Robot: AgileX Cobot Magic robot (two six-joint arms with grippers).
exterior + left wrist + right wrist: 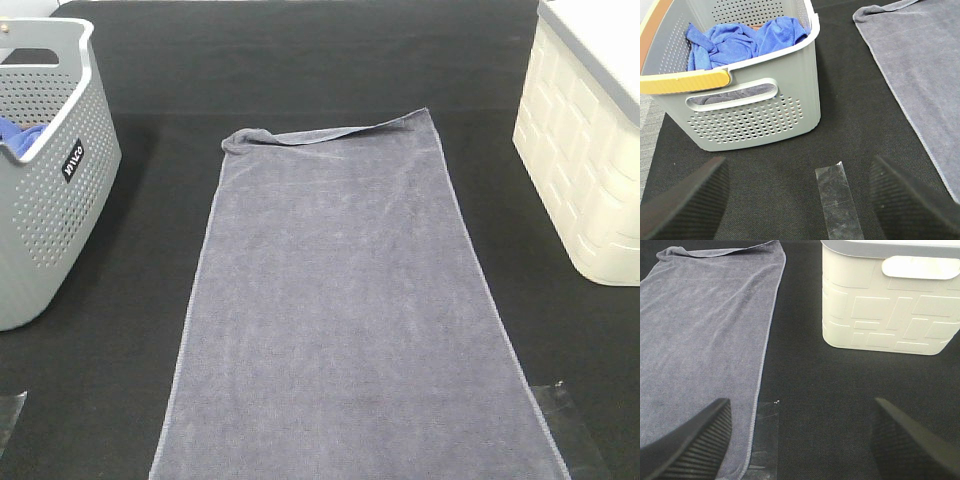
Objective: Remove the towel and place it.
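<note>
The grey-lavender towel (345, 310) lies spread flat on the black table, long side running from far to near, with its far left corner folded over. It also shows in the left wrist view (922, 70) and the right wrist view (700, 335). My left gripper (800, 200) is open and empty above the table near the grey basket (755, 100). My right gripper (800, 440) is open and empty, between the towel's right edge and the cream bin (890, 300). Neither gripper shows in the exterior high view.
The grey perforated basket (45, 190) stands at the left and holds a bright blue cloth (740, 40). A cream box (590, 150) stands at the right. Clear tape strips (837, 200) (765, 440) lie on the black table near the front corners.
</note>
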